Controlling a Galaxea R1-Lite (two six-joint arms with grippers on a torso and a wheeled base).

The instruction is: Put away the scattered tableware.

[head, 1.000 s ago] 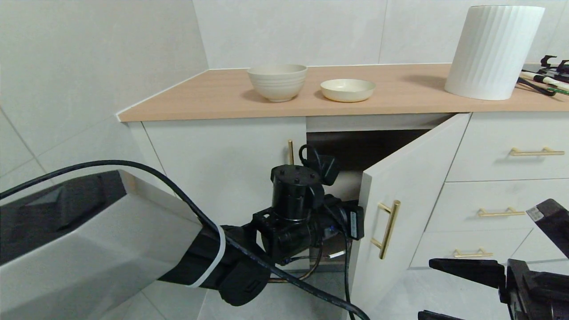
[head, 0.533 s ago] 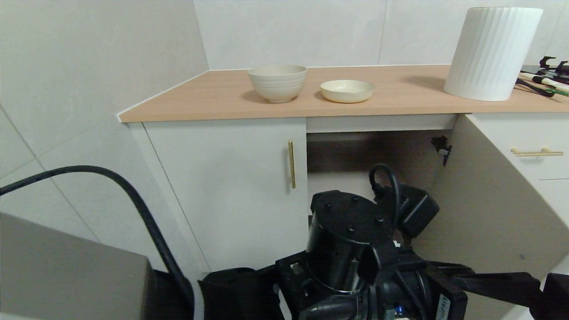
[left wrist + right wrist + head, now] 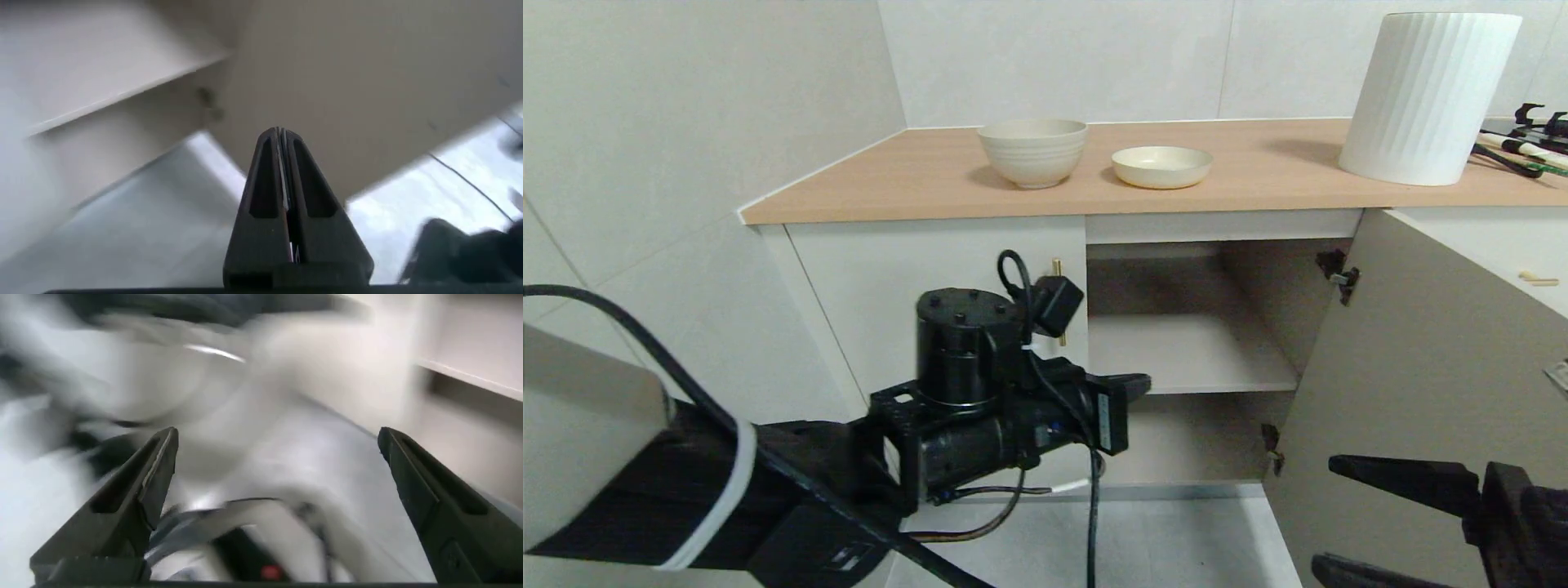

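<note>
A beige ribbed bowl (image 3: pixel 1032 151) and a shallow cream dish (image 3: pixel 1161 166) stand side by side on the wooden countertop (image 3: pixel 915 175). Below them the right cabinet door (image 3: pixel 1405 367) is swung wide open, showing a bare shelf (image 3: pixel 1184 355). My left gripper (image 3: pixel 1134 382) hangs in front of the closed left door, pointing toward the opening, well below the tableware. Its fingers are shut with nothing between them (image 3: pixel 280 139). My right gripper (image 3: pixel 1339 523) is low beside the open door, and its fingers (image 3: pixel 147 482) stand wide apart and hold nothing.
A tall white ribbed container (image 3: pixel 1429 94) stands on the counter's right, with several dark utensils (image 3: pixel 1519 147) behind it. Drawers sit behind the open door. Tiled walls close off the left and the back. The floor before the cabinet is bare.
The cabinet door went from partly open to wide open. My left arm swept right with the door, then drew back left in front of the closed door.
</note>
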